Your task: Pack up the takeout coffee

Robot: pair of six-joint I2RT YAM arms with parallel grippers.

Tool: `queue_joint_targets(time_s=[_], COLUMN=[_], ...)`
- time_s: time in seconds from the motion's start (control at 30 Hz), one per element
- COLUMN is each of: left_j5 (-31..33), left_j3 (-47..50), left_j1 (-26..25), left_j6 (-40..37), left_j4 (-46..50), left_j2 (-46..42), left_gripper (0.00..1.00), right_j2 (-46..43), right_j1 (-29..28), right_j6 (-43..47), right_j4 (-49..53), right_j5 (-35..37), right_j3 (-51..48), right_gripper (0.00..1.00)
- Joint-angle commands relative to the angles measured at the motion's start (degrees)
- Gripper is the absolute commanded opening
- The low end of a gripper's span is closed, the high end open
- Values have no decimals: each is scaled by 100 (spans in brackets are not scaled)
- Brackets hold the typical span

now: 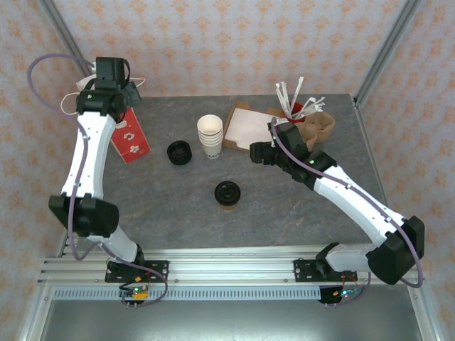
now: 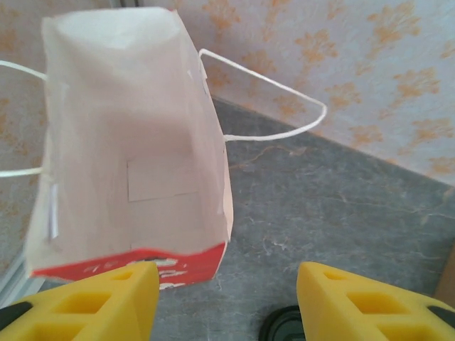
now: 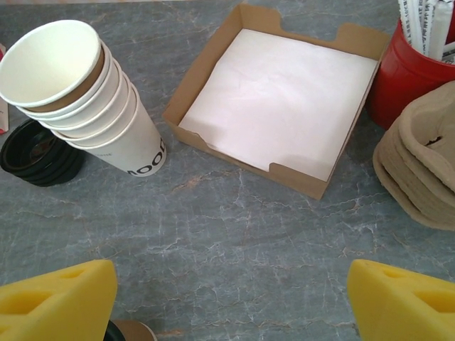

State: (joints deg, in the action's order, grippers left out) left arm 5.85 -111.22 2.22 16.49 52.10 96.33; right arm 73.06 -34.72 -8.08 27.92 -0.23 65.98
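Plainly, the packing has not yet reached the cup. The takeout coffee (image 1: 227,193) stands upright with its lid on in the open middle of the tabletop (image 1: 163,209), well apart from the gift bag (image 1: 130,138) at the back left. The left end effector (image 2: 227,273) hovers at the bag's mouth, fingers apart and clamped on nothing, and its wrist view looks into the bag's bare white inside. The right end effector (image 3: 231,277) is spread wide and holds nothing, over bare stone near the napkin box (image 3: 277,92) and the stack of lidless cups (image 3: 85,99). I judge the step in hand to be readying the bag. Next, the right arm would need to settle its fingers around the cup's tan sides below the lid, keep it upright and carry it to the bag, steering past the black lids (image 1: 179,153).
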Motion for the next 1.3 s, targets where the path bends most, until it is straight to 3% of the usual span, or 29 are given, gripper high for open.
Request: queue_joint_targets(time_s=[0.0, 0.2, 0.63, 0.8, 0.9, 1.1, 1.27], left_j5=[75, 161, -60, -9, 255, 507, 713], left_j3=[-597, -1423, -2694, -2809, -2755, -2064, -1823], left_j1=[137, 266, 463, 472, 468, 447, 309], left_j6=[-274, -492, -703, -762, -788, -694, -719], left_j4=[660, 966, 1313, 1328, 1405, 1192, 1119], left_j2=[450, 1271, 2587, 2426, 2143, 1141, 467], left_gripper=[55, 52, 21, 6, 0, 0, 0], right_j2=[90, 165, 452, 547, 654, 716, 800], right_j1=[-20, -24, -30, -58, -27, -26, -154], right_j6=[96, 2, -212, -99, -274, -1473, -1917], right_j4=[-136, -220, -102, 211, 527, -159, -676], right_j5=[-142, -194, -434, -1037, -1799, -3226, -3473], right_j3=[-23, -154, -142, -140, -149, -745, -1153], right_gripper=[85, 85, 85, 84, 85, 88, 91])
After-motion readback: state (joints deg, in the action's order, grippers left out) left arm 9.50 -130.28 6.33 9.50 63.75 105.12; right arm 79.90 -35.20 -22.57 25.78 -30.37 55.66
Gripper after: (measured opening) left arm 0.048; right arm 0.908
